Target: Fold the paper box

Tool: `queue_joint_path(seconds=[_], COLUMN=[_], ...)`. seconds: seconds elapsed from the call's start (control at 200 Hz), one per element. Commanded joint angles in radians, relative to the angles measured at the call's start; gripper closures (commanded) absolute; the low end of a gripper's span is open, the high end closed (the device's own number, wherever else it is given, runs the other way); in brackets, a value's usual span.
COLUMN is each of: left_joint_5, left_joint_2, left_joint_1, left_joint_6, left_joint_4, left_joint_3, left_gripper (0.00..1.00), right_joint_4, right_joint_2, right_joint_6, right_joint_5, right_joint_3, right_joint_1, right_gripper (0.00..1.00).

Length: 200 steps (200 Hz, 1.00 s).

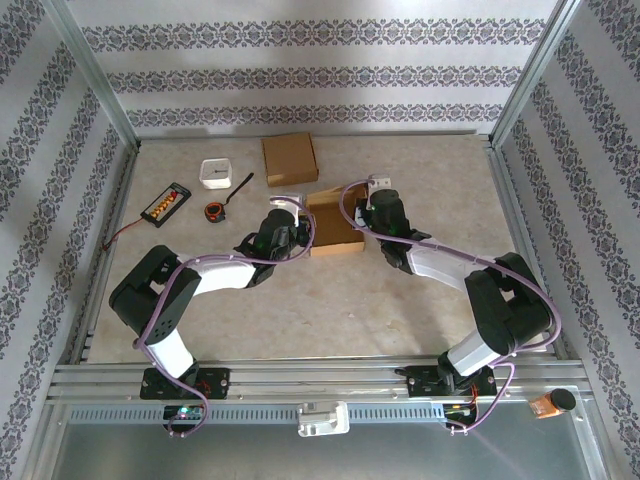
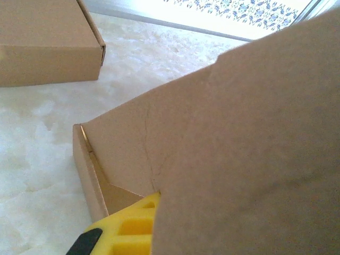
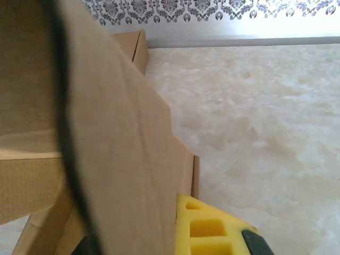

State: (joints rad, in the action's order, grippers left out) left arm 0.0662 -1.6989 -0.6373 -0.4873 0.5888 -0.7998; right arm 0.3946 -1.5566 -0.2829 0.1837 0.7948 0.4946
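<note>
The brown paper box (image 1: 335, 222) lies partly folded in the middle of the table, between my two grippers. My left gripper (image 1: 301, 227) is at the box's left side, and its yellow finger (image 2: 127, 228) presses against a raised cardboard flap (image 2: 239, 133) that hides the other finger. On the box's right side is my right gripper (image 1: 364, 220). Its yellow finger (image 3: 207, 228) lies flat against an upright flap (image 3: 117, 159). Both grippers look shut on thin cardboard.
A closed brown box (image 1: 289, 158) sits behind the work, also seen as the box (image 2: 42, 42) at the upper left of the left wrist view. Left of it lie a white clock (image 1: 216, 173), a black stick (image 1: 243, 183), a tape roll (image 1: 215, 211) and a black holder (image 1: 166, 203).
</note>
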Motion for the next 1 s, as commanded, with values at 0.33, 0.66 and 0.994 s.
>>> queue_joint_path(seconds=[0.33, 0.66, 0.994], left_joint_5=[-0.009, -0.018, -0.005], left_joint_2=[-0.001, 0.051, 0.177], left_joint_1=[-0.073, -0.090, -0.097], left_joint_6=[0.019, 0.024, -0.004], left_joint_4=[-0.011, 0.034, 0.011], left_joint_3=[0.123, 0.163, 0.208], left_gripper=[0.94, 0.80, 0.72], right_joint_4=[-0.025, -0.021, -0.072], right_joint_2=[0.024, 0.110, 0.318], right_joint_6=[0.020, 0.010, -0.013], right_joint_5=[-0.088, -0.116, -0.135], right_joint_3=[-0.145, -0.192, -0.257], right_joint_1=[0.032, 0.032, 0.030], right_gripper=[0.99, 0.81, 0.42])
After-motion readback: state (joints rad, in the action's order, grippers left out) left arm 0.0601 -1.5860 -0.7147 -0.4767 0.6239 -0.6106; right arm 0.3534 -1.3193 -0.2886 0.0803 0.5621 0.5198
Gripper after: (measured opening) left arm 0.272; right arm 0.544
